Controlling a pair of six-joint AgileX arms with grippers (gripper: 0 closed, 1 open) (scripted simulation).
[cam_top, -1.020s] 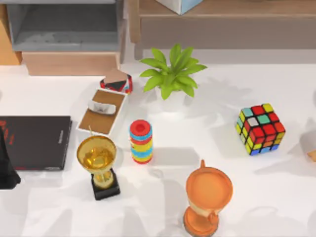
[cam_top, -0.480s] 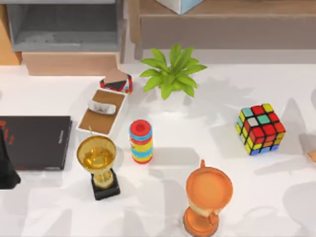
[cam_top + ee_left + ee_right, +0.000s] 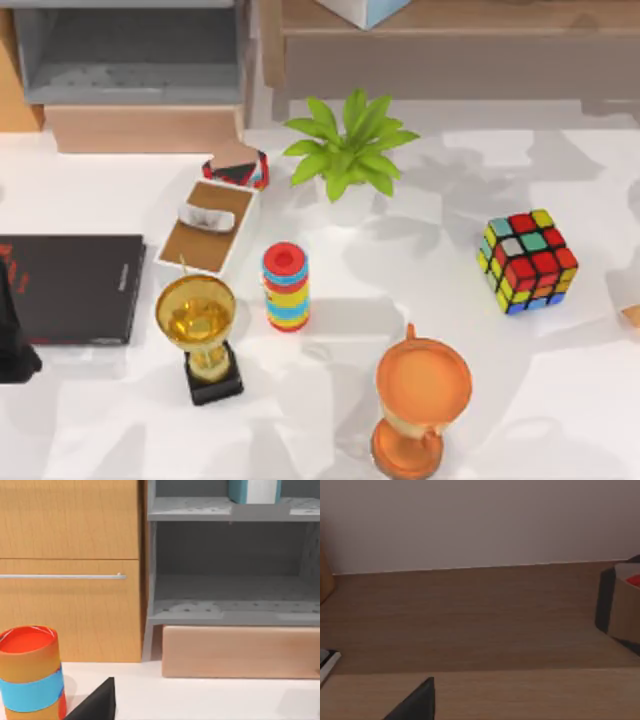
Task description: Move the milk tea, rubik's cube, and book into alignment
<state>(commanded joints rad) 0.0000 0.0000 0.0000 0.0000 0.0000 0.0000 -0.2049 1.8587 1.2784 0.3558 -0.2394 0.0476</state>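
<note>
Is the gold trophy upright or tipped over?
Upright. In the top view the gold trophy stands on its black base, cup opening facing up, beside the striped stack of rings.

From my seat the book (image 3: 362,10) is chopped off by the top edge at 12 o'clock, just a teal and white corner on the shelf. My left arm (image 3: 15,345) is a dark sliver at 9 o'clock, cut by the frame. The black slab (image 3: 70,288) runs off there too, red marks unreadable.

Wooden cabinet (image 3: 70,570) beside grey shelving (image 3: 232,570), white table (image 3: 560,400).
</note>
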